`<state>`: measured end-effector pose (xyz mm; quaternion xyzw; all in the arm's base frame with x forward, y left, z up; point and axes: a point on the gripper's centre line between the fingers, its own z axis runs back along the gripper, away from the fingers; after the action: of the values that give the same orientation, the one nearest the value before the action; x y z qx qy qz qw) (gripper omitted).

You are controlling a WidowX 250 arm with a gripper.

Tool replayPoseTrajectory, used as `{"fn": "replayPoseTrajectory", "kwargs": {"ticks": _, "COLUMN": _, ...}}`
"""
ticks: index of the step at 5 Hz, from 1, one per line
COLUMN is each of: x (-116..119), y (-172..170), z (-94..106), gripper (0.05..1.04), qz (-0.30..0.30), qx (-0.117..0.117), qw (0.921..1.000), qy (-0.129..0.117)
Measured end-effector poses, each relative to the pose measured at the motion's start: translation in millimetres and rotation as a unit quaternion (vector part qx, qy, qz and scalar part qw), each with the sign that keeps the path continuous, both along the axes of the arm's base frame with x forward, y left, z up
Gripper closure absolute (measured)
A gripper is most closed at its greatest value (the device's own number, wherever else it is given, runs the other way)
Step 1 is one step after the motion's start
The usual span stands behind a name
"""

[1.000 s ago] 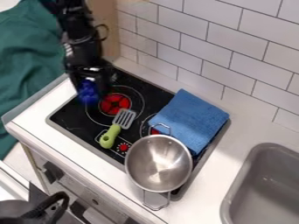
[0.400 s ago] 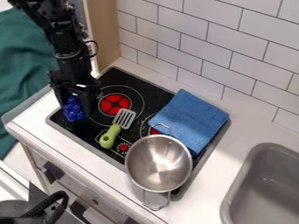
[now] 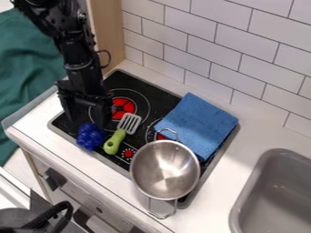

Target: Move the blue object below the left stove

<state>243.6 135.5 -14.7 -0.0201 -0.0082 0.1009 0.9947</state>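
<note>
1. Your blue object (image 3: 90, 136) has moved toward the stove's front edge since the earlier frame, where it sat up between the fingers; your gripper (image 3: 86, 120) has shifted slightly right, and its fingers now stand apart.
2. Read the grip first: the fingers are spread wide and appear to hold nothing. You can't tell whether one still brushes the object.
3. Check the placement: the object lies below the left burner (image 3: 123, 107), a little to its left, just beside the green spatula handle (image 3: 113, 143) and near the stove rim (image 3: 67, 137). The move looks essentially done, so the step in hand is a clean withdrawal.
4. Keep the fingers spread and lift straight up before any sideways travel, so you don't drag or roll the object.
5. Once clear, swing back away from the spatula; catching it could nudge the object.
</note>
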Motion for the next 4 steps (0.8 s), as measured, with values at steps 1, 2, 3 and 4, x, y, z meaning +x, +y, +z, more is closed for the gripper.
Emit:
{"fn": "replayPoseTrajectory", "kwargs": {"ticks": 1, "x": 2, "y": -5, "z": 14.7, "gripper": 0.083, "qz": 0.001, "qx": 0.01, "qw": 0.9996, "qy": -0.027}}
{"fn": "replayPoseTrajectory", "kwargs": {"ticks": 2, "x": 5, "y": -19, "z": 34.1, "gripper": 0.083, "qz": -0.019, "qx": 0.025, "qw": 0.9982, "qy": -0.05}}
{"fn": "replayPoseTrajectory", "kwargs": {"ticks": 3, "x": 17, "y": -41, "z": 44.3, "gripper": 0.083, "qz": -0.058, "qx": 0.034, "qw": 0.9954, "qy": -0.069}}
{"fn": "replayPoseTrajectory", "kwargs": {"ticks": 4, "x": 21, "y": -54, "z": 45.4, "gripper": 0.083, "qz": -0.082, "qx": 0.04, "qw": 0.994, "qy": -0.06}}
